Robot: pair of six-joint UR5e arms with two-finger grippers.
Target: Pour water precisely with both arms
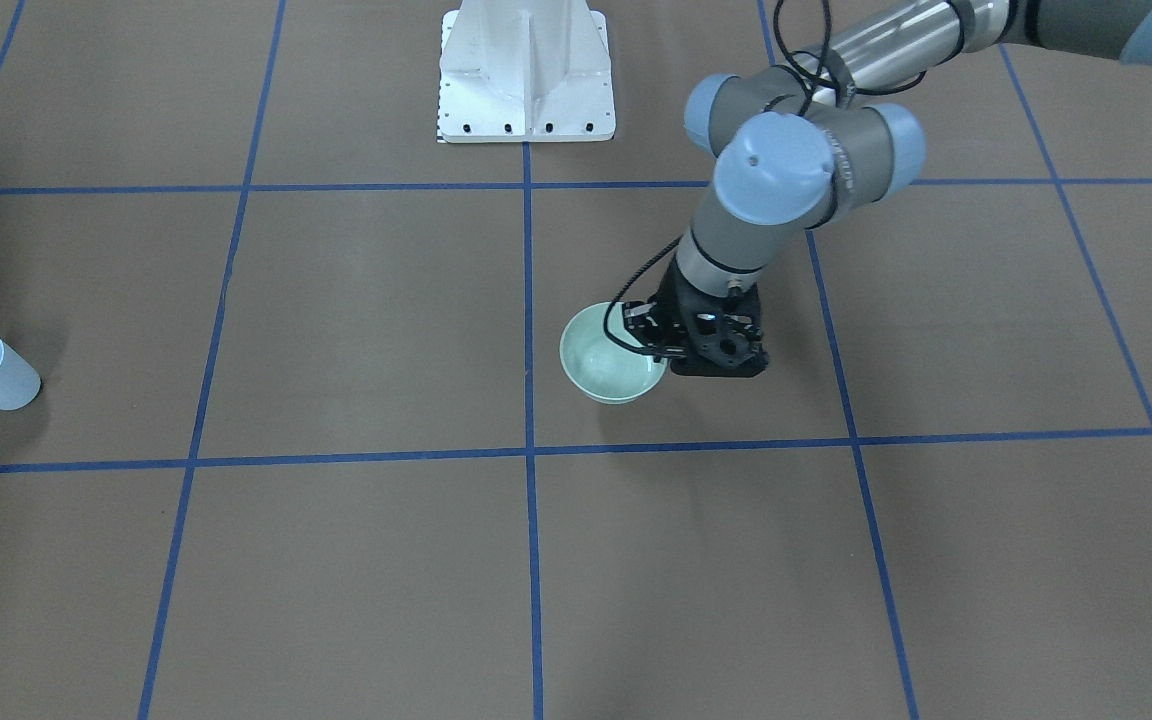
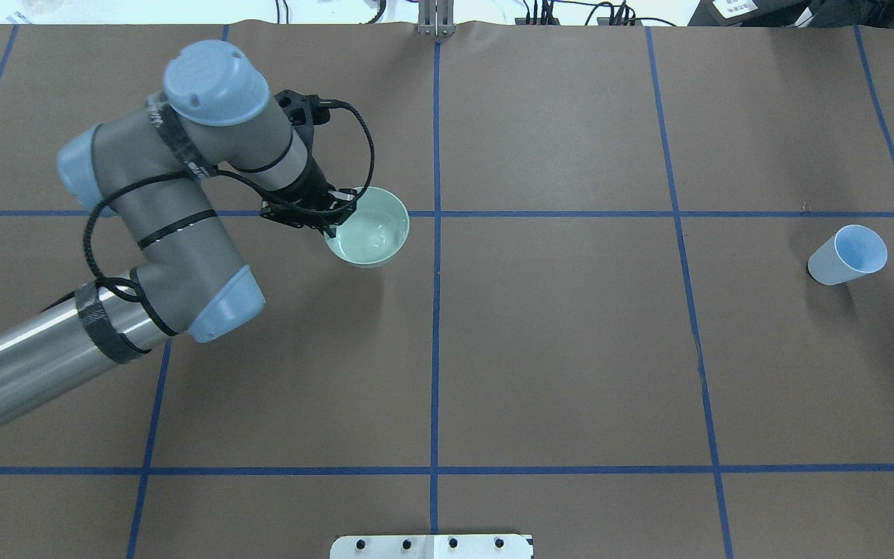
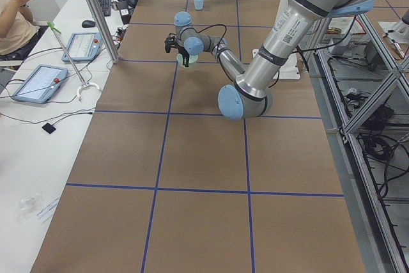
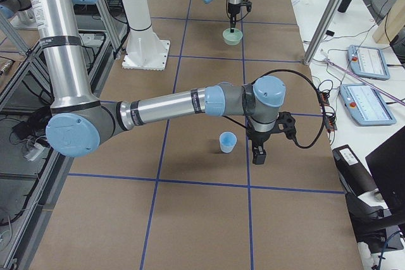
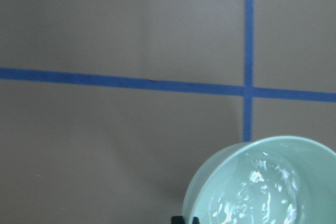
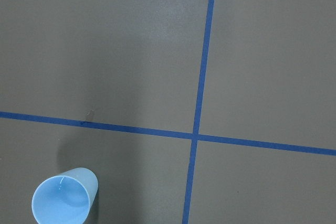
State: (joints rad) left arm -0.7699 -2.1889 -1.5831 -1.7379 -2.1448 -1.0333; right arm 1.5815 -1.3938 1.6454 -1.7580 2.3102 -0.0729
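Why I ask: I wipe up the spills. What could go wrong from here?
The left gripper seems to pinch the pale green round bowl at one rim side only; its rippling water could slop out. The light blue plastic cup stands unheld, so it could tip.

Left arm [image 3: 268, 49], near and large, folded at a pale-blue elbow above the brown table [image 3: 192, 171] crossed by blue tape lines [image 3: 165, 112]. Reaches away along the table and points the left gripper [image 3: 186, 59] down at a pale green bowl [image 3: 191, 62]. Farther off, a light blue cup [image 3: 199, 2], upright, well apart from the bowl. At left, a white bench [image 3: 38, 139] with two tablets [image 3: 39, 82] and a person [image 3: 13, 20], hands raised together.
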